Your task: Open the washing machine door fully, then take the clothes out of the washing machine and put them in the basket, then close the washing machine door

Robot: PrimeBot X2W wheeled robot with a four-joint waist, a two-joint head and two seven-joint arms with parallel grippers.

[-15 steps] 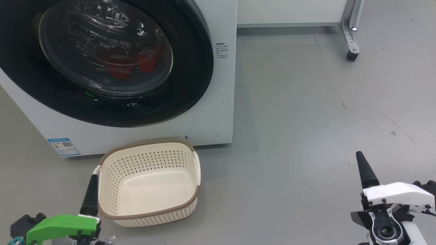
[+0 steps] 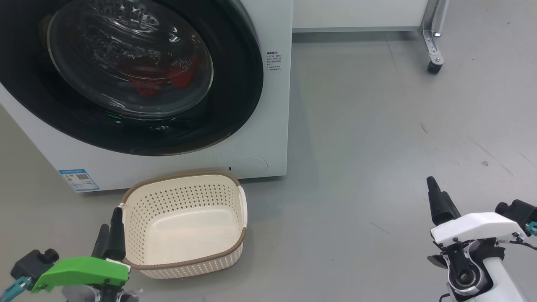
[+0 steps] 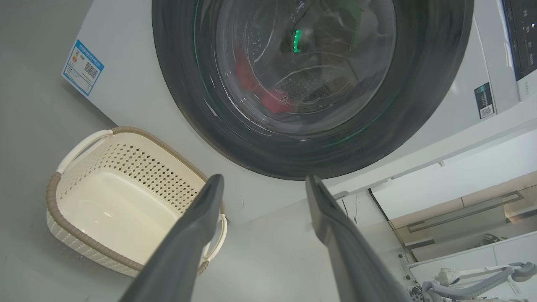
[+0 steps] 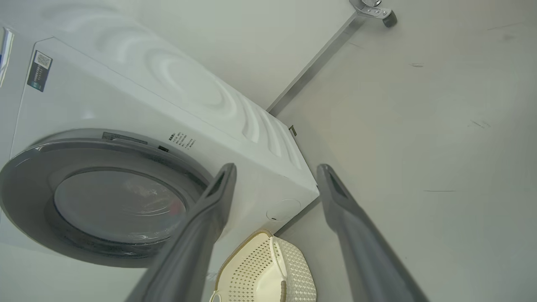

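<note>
The white washing machine [image 2: 268,126] stands at the upper left of the head view. The washing machine door [image 2: 239,84], black-rimmed with a glass bowl, lies shut against its front. Red clothes [image 2: 147,79] show through the glass, and also in the left wrist view as clothes [image 3: 272,102]. The cream basket [image 2: 237,209] sits empty on the floor before the machine. My left gripper [image 2: 110,218] hangs open at the basket's near left corner. My right gripper [image 2: 435,188] stands open over bare floor, far right of the basket. Both wrist views show fingers spread: left gripper [image 3: 264,182], right gripper [image 4: 277,167].
A metal leg on a caster [image 2: 434,63] stands at the back right, beside a white panel [image 2: 356,14]. Wide grey floor [image 2: 377,138] lies right of the machine. A blue sticker [image 2: 79,178] marks the machine's lower left front.
The right gripper has shifted forward and slightly left. The left gripper has turned, so a second finger now shows by the basket's corner. Door, clothes and basket are unmoved.
</note>
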